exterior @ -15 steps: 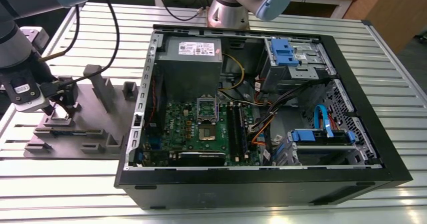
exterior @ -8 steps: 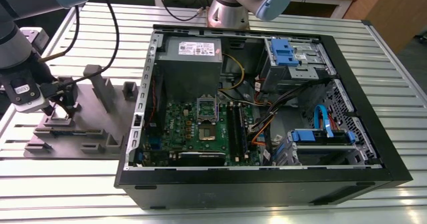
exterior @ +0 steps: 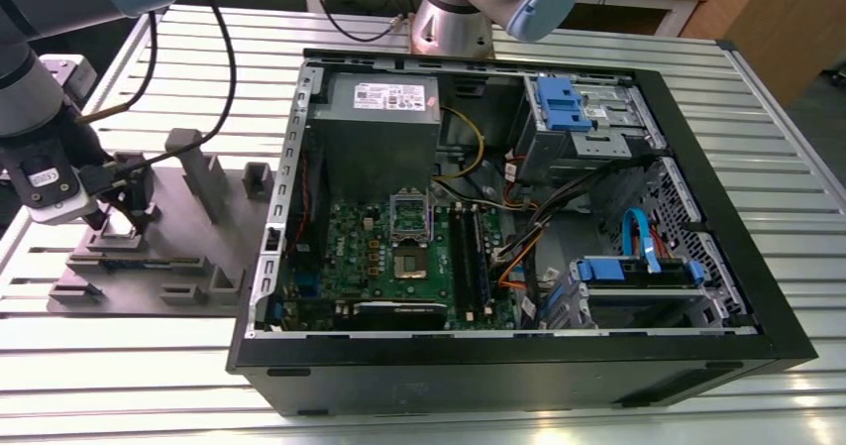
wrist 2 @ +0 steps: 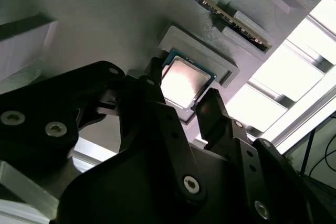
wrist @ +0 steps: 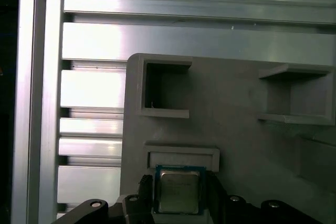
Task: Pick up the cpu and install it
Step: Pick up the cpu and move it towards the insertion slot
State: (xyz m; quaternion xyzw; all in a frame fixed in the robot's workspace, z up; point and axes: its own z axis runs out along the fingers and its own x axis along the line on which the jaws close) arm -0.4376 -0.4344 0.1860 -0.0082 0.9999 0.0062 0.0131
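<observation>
**Not yet lifted**

Exterior view: black tool [exterior: 113,229] low over a grey holder plate [exterior: 218,242] on slatted metal counter [exterior: 133,376]. Second wrist view: small silvery square cpu [wrist 2: 184,82] seated in its recess. First wrist view: tool [wrist: 177,192] spread, flanking it.

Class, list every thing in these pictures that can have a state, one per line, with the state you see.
cpu: lying flat in its holder on the grey fixture, metal top up, not lifted.
gripper: down over the cpu.
computer case: lying on its side, side panel off, inside exposed.
cpu socket: retention frame swung open.
memory sticks: seated in their slots.
</observation>
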